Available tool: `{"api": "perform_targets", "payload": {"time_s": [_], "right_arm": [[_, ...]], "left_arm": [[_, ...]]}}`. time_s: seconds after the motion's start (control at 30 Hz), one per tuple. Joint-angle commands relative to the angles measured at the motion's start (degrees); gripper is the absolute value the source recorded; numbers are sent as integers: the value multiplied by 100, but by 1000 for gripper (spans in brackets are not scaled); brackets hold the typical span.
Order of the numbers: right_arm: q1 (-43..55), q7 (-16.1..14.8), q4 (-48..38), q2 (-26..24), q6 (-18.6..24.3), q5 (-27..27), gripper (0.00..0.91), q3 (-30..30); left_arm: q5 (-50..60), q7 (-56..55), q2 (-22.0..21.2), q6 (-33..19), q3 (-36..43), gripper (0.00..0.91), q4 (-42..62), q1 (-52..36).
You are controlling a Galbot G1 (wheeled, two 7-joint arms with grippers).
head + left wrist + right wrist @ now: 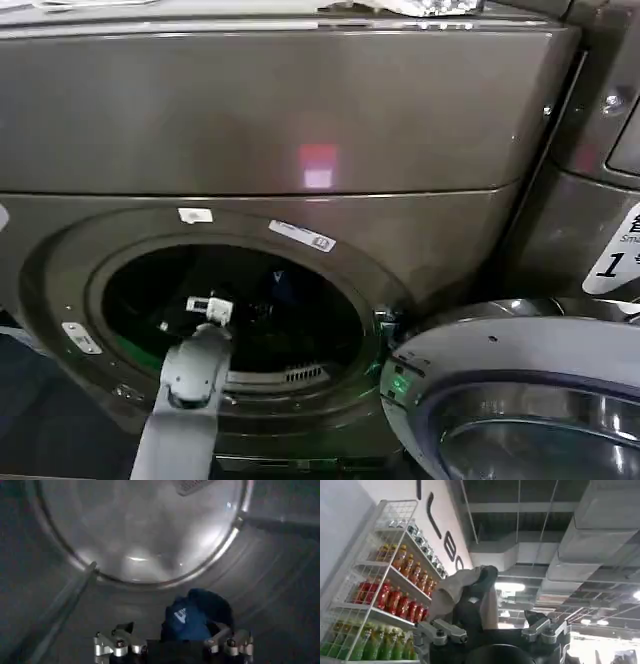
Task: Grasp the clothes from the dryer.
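The dark blue garment point(192, 617) lies on the drum floor inside the dryer point(300, 130), bunched between the spread fingers of my left gripper point(172, 645), which stands released around it, not clenched. My left arm reaches through the round porthole point(235, 310), beside the swung-open glass door point(520, 400). My right gripper point(492, 635) points up at a ceiling near a drinks rack point(385, 595), fingers apart and empty.

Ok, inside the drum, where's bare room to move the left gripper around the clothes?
Crowded only at the open left gripper, where the dark blue garment sits in its gap. Bare drum wall lies beyond the garment, and between the raised rib and the garment. The right gripper points at the ceiling.
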Motion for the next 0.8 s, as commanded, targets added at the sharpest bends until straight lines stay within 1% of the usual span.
{"api": "perform_targets", "payload": {"time_s": [0.03, 0.17, 0.23, 0.8], "right_arm": [[-8, 0, -4, 5, -1, -10, 907, 3], [13, -3, 49, 12, -9, -12, 907, -21], [9, -7, 43, 11, -8, -12, 907, -20], [-17, -15, 69, 4, -5, -14, 907, -27]], "left_arm": [[1855, 1892, 50, -2647, 165, 907, 487, -724], [1756, 1892, 77, -2620, 341, 907, 721, -914], [1791, 1889, 37, -2485, 349, 907, 804, -945], [1457, 1891, 113, -2343, 420, 907, 1218, -868]]}}
